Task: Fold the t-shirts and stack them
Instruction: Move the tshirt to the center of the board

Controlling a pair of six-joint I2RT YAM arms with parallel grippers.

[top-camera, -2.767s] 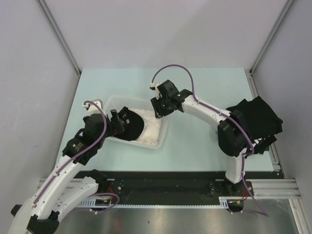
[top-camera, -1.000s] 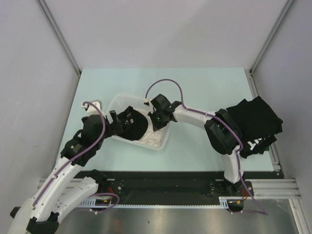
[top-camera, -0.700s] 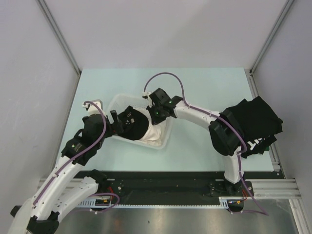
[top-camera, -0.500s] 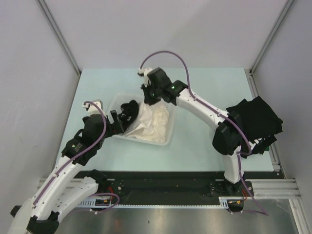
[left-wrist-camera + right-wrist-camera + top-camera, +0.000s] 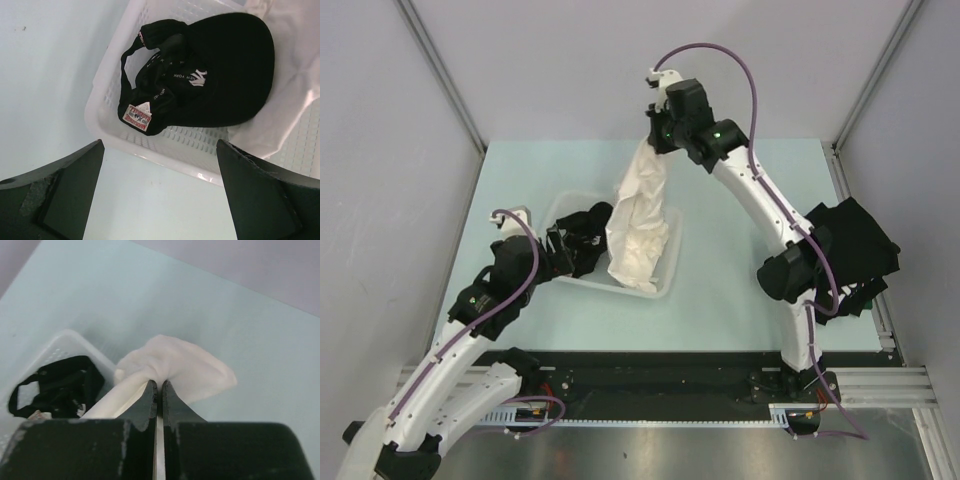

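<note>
Cream-white t-shirt [image 5: 638,215] hangs w/ long axis vertical below right gripper [image 5: 661,133], clenched on its top; btm end in basket [image 5: 663,290]. Left gripper [image 5: 558,252], spread wide, nearer btm.

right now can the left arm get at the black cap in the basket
Probably yes. The left hand is open just outside the basket rim, and the black cap lies on top, uncovered. The right hand holds the white shirt up, so it only drapes beside it.
</note>
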